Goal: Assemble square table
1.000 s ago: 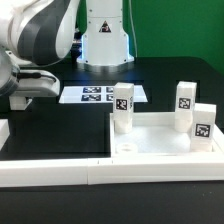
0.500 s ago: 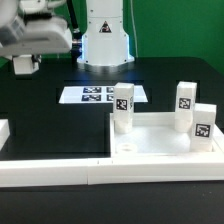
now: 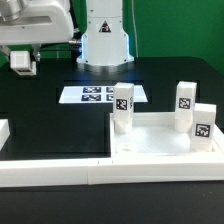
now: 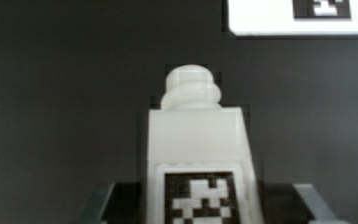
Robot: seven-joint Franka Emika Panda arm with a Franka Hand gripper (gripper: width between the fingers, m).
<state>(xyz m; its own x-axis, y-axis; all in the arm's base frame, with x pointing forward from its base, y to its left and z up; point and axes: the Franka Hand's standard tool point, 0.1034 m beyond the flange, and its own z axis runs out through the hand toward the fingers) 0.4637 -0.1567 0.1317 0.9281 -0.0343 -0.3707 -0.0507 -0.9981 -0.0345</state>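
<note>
1. The table top (image 3: 160, 140), a white tray with a raised rim, is seen lying on the black table (image 3: 50, 120) toward the exterior view's right, close against the white border rail (image 3: 60, 170) at the front.
2. Three white legs are seen standing upright on the top: one (image 3: 122, 108) at the corner nearest the marker board, one (image 3: 186, 105) at the far corner on the exterior view's right, one (image 3: 203, 125) just in front of that.
3. A fourth leg (image 4: 197, 150) is seen in the wrist view, held between the gripper's (image 4: 197, 205) dark fingers (image 4: 108, 200), which are closed partway on its tagged sides; its round peg points away from the camera.
4. In the exterior view the gripper (image 3: 22, 62) is seen raised above the table at the exterior view's left, well apart from the top.
5. The marker board (image 3: 103, 95) is seen flat on the table behind the top.
</note>
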